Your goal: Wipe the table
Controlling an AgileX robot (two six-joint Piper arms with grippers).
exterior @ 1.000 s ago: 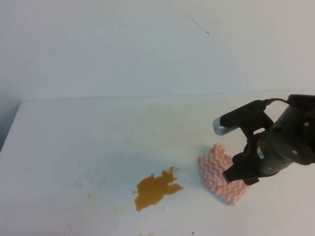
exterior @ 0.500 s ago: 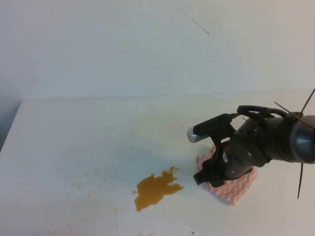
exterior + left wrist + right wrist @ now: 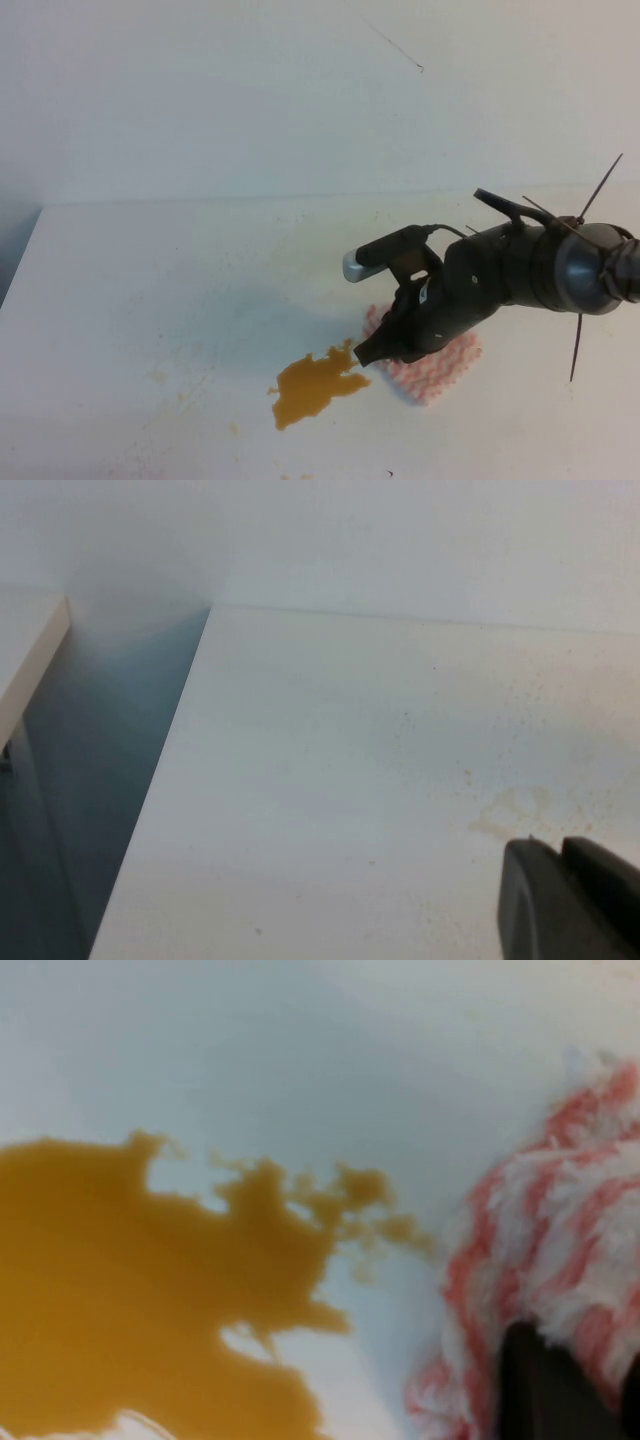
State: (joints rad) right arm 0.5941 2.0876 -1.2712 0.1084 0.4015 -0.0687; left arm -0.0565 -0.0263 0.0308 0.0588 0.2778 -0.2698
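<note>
On your far left, the left gripper (image 3: 575, 900) sits parked low over a bare, faintly speckled stretch of the table (image 3: 150, 280), out of the high view, and its jaws look pressed together on nothing. Moving right, the orange-brown spill (image 3: 315, 385) lies near the front edge, not yet touched. Just beside its right fringe is the red-and-white cloth (image 3: 445, 365), flat on the table, with the right gripper (image 3: 368, 352) bearing down on its near-left edge; its jaws look narrowed onto the pile, so judge it as holding the cloth. You are at the start of the wiping stroke: the cloth is gripped and brought up to the stain. The next move calls for dragging it leftward across the whole spill while keeping it pressed flat, so it soaks rather than smears. Compared with a second ago, the arm has swung left and dropped onto the cloth, the jaws have closed from wide, and the cloth has slid toward the spill.
</note>
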